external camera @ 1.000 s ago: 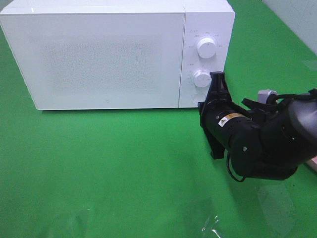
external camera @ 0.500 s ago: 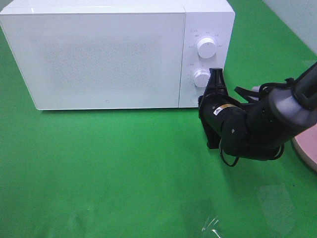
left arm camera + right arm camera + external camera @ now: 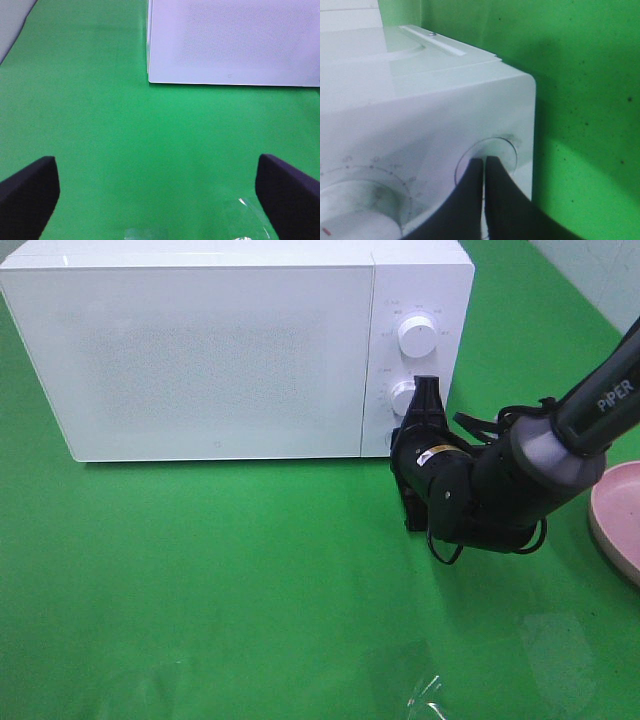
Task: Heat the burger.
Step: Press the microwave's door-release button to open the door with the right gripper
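Note:
The burger is out of view in every frame. The white microwave (image 3: 220, 350) stands at the back with its door closed. My right gripper (image 3: 397, 440) is shut and empty. Its joined fingertips (image 3: 484, 162) press against the round button (image 3: 492, 150) at the bottom of the control panel, below the two dials (image 3: 416, 334). In the left wrist view my left gripper (image 3: 160, 195) is open with nothing between its fingers (image 3: 27, 192). It hovers over the green mat in front of the microwave's left corner (image 3: 150, 80).
A pink plate (image 3: 612, 510) sits at the right edge of the table, partly cut off, with nothing on its visible part. A scrap of clear plastic film (image 3: 428, 695) lies near the front edge. A green mat (image 3: 200, 570) covers the table.
My right arm has moved left and towards the microwave, bringing its shut fingertips to the bottom button. The pink plate has come into view behind it. The left gripper has not moved.

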`<state>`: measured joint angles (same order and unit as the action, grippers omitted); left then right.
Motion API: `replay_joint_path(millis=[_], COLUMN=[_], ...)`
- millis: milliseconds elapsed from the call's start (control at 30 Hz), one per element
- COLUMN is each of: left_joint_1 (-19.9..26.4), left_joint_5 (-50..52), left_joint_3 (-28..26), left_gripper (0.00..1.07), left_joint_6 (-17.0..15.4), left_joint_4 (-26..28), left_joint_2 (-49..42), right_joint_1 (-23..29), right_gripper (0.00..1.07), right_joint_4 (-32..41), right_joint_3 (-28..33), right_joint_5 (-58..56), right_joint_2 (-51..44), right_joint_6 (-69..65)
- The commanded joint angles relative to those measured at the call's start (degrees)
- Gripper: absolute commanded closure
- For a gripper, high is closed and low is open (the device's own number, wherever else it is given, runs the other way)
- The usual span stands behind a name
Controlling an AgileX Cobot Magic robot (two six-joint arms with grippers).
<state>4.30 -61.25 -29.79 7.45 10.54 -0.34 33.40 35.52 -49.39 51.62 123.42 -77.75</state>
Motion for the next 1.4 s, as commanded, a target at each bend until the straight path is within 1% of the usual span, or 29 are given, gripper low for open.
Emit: replay_joint_path(millis=[33, 167, 200, 333, 767, 1033, 1100, 1200, 1333, 1400], left_joint_1=[-0.11, -0.11, -0.11, -0.11, -0.11, -0.11, -0.11, -0.11, -0.11, -0.11], left_joint_5=[-0.11, -0.11, -0.11, -0.11, -0.11, -0.11, -0.11, -0.11, -0.11, -0.11], left_joint_3=[0.11, 0.11, 0.11, 0.11, 0.11, 0.11, 0.11, 0.11, 0.11, 0.11], left_gripper=[0.07, 0.07, 0.07, 0.07, 0.07, 0.07, 0.07, 0.07, 0.07, 0.07], left_joint_6=[-0.23, -0.23, -0.23, -0.23, -0.23, -0.23, -0.23, -0.23, -0.23, -0.23], left_joint_4=[0.06, 0.06, 0.06, 0.06, 0.06, 0.06, 0.06, 0.06, 0.06, 0.06], left_joint_2=[-0.34, -0.34, -0.34, -0.34, -0.34, -0.34, -0.34, -0.34, -0.34, -0.34], right_joint_1=[-0.23, -0.23, -0.23, -0.23, -0.23, -0.23, -0.23, -0.23, -0.23, -0.23], right_gripper=[1.07, 1.07, 1.07, 1.07, 1.07, 1.07, 1.07, 1.07, 1.07, 1.07], right_joint_4=[0.17, 1.26, 2.92, 4.35, 4.64, 4.64, 4.58, 4.64, 6.07, 6.07], right_joint_3=[-0.8, -1.15, -1.15, -1.15, -1.15, -2.52, -4.18, -4.47, -4.47, -4.47], right_joint_5=[0.8, 0.97, 2.23, 4.7, 5.1, 5.67, 8.88, 10.71, 16.5, 16.5], right_joint_2=[0.11, 0.11, 0.11, 0.11, 0.11, 0.11, 1.66, 2.01, 2.06, 2.06], right_joint_6=[0.23, 0.8, 1.95, 3.5, -0.11, -1.66, -1.66, -1.55, -0.97, -0.97])
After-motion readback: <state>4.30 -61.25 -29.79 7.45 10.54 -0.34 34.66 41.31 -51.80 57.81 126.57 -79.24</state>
